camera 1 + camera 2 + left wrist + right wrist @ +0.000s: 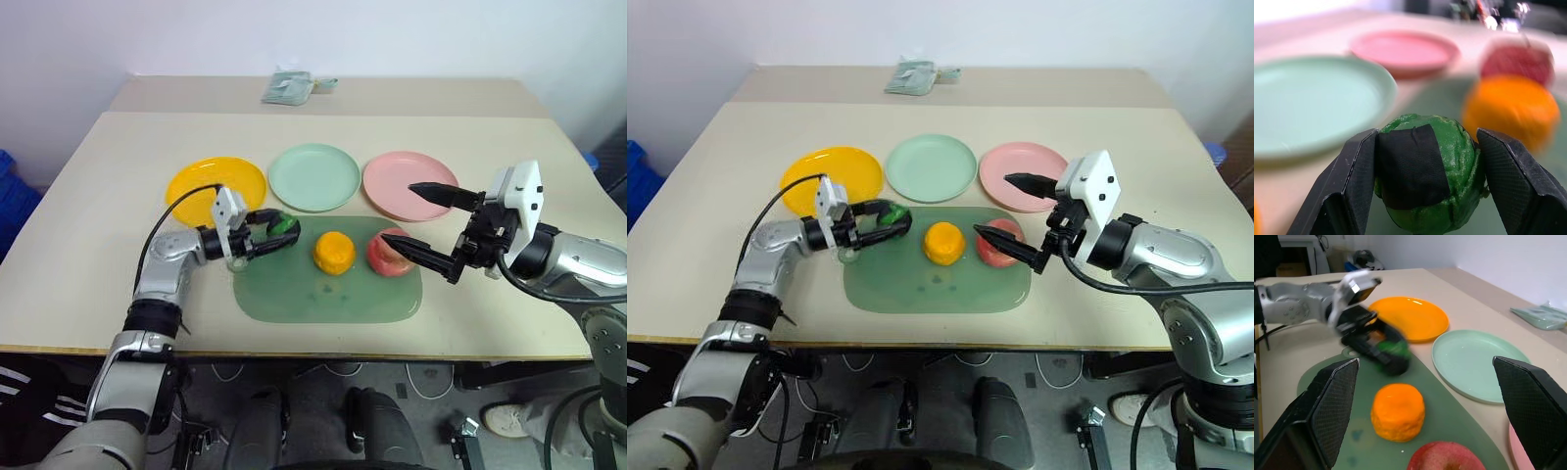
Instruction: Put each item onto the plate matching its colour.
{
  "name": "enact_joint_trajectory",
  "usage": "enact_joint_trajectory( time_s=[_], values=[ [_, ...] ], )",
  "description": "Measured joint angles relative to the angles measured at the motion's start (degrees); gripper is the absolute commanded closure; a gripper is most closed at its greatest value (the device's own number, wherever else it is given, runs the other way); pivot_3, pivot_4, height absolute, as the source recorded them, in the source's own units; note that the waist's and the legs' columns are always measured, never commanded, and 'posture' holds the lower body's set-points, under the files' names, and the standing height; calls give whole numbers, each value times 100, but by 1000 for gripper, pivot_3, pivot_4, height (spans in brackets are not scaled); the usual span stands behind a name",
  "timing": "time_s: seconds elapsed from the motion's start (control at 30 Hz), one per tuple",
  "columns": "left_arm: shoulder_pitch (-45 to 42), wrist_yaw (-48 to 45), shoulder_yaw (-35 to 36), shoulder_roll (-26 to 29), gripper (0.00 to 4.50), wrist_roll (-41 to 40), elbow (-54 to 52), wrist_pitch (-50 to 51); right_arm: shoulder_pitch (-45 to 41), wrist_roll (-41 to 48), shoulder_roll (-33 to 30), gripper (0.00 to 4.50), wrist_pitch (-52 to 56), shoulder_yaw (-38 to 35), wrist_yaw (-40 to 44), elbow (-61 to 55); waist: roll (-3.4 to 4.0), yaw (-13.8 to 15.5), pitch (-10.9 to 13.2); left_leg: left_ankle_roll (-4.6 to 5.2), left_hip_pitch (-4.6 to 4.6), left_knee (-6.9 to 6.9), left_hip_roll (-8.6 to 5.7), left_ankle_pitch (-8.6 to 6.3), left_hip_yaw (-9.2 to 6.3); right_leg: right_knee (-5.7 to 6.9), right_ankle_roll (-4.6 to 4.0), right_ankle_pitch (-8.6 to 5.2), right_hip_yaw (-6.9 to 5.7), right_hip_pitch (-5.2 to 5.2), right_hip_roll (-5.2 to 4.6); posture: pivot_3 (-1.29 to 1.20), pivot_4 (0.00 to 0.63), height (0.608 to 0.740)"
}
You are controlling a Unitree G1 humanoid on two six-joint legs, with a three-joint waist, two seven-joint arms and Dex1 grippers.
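Now green ball (1425,176) between left claw (1425,188) fingers

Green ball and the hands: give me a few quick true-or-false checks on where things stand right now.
1. The left hand is shut on the green ball. True.
2. The right hand holds the apple. False: it is open, holding nothing.
3. The tangerine lies on the yellow plate. False: it sits on the green mat.
4. The mint plate carries nothing. True.
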Motion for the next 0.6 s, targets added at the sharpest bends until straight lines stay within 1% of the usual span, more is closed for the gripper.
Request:
enact_joint_trajectory(
  time_s=[0.03,0.1,0.17,0.23,0.33,0.47,0.53,0.6],
  values=[
    [-257,254,54,-72,1285,5,41,5,-9,-25,1,0,-37,6,7,26,0,-1,0,0,0,0,-1,0,0,-1,16,9,0,1,0,0,150,740],
    [-747,724,149,-255,1285,68,242,-37,-54,-85,20,0,-89,68,8,44,-1,-6,0,0,1,0,-2,0,0,-1,19,11,0,1,0,0,150,740],
    [-979,946,150,-324,1285,189,387,-166,-71,-122,32,0,-137,111,13,45,-1,-27,-1,1,3,-3,-3,-1,3,-1,23,11,1,1,1,0,150,740],
    [-994,990,138,-403,1285,245,580,-287,-69,-125,31,0,-145,106,13,54,0,-52,-1,2,8,-6,0,-1,5,1,24,12,1,1,5,0,150,740],
    [-1258,1506,153,-659,1285,445,1399,-368,-69,-131,31,0,-161,106,23,90,-8,-13,3,2,6,-5,1,-1,-5,7,23,12,-2,0,12,0,150,740],
    [-2150,2614,221,-1232,1285,716,2695,-699,-197,-240,125,0,-213,176,-24,193,-24,91,13,2,-4,4,-4,-1,-5,-7,32,17,0,2,8,0,150,740],
    [-2459,2818,222,-1481,1285,756,3005,-832,-323,-250,148,0,-208,228,-77,257,-24,121,13,7,-6,2,-4,-4,1,-15,38,20,1,2,7,0,150,740],
    [-2629,2989,197,-1567,1285,915,3287,-945,-421,-256,140,0,-16,231,-243,334,-24,121,13,9,-5,-2,-4,-5,1,-12,38,20,0,2,7,0,150,740]
  ],
)
